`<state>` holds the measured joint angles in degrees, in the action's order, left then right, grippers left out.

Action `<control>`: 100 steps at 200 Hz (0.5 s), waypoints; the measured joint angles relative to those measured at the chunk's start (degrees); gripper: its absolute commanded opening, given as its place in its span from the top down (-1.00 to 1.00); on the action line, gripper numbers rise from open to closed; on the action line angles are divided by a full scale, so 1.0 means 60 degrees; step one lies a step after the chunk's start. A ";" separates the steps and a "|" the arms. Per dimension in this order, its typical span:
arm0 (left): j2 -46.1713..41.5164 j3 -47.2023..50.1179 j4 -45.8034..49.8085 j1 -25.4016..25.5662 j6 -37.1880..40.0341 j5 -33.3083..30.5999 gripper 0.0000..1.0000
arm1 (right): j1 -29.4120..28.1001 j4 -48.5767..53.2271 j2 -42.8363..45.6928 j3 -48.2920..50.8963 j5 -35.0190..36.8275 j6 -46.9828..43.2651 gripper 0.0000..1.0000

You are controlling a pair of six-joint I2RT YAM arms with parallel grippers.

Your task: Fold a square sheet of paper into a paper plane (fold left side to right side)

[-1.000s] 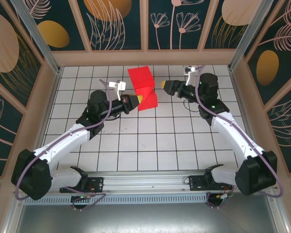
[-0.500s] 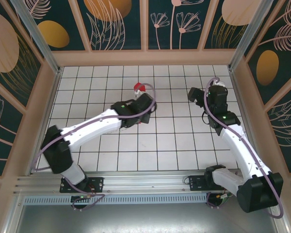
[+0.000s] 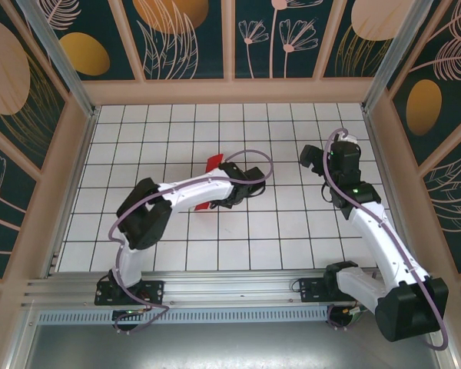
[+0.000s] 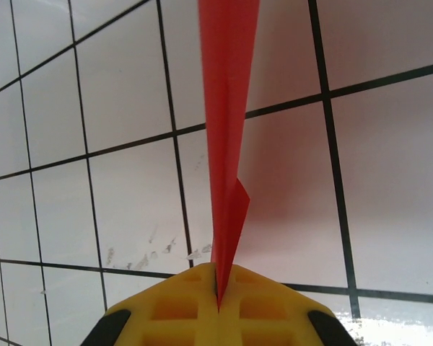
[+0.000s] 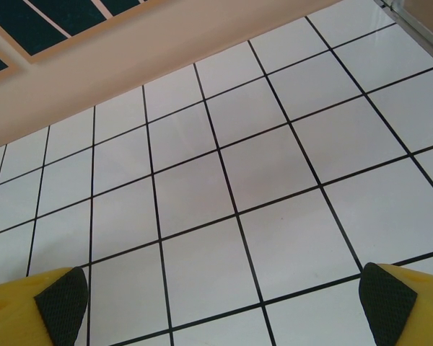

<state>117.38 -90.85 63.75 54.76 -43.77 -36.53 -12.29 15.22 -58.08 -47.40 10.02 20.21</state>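
Observation:
The square sheet of paper (image 4: pixel 227 108) is bright red and folded thin. It stands edge-on above the white tiles, with my left gripper (image 4: pixel 218 288) shut on its lower tip between yellow fingers. From above, red paper (image 3: pixel 213 162) pokes out from behind the left arm, and another corner shows at its near side. The left wrist (image 3: pixel 242 184) hangs over the table's middle and covers most of the sheet. My right gripper (image 3: pixel 308 157) is off to the right, well apart from the paper. In its wrist view the right gripper (image 5: pixel 224 303) is open over bare tiles.
The white gridded table (image 3: pixel 292 231) is boxed in by wooden walls (image 3: pixel 230 91) at the back and both sides. The left forearm (image 3: pixel 184 194) lies across the centre-left tiles. Open tiles lie between the two grippers and along the near edge.
The left arm swung toward the near side, carrying the paper, which now shows as a narrow folded strip. The right gripper opened wider and drew back to the right.

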 measured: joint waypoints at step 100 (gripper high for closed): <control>0.2029 -0.2331 -0.0066 -0.0459 0.1264 0.1891 0.80 | 0.0047 0.0000 0.0015 0.0324 -0.0419 0.0000 -0.98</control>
<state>129.56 -104.84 63.35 52.01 -36.18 -25.19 -12.01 15.22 -58.00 -45.45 7.51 20.21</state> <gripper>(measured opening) 0.084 0.989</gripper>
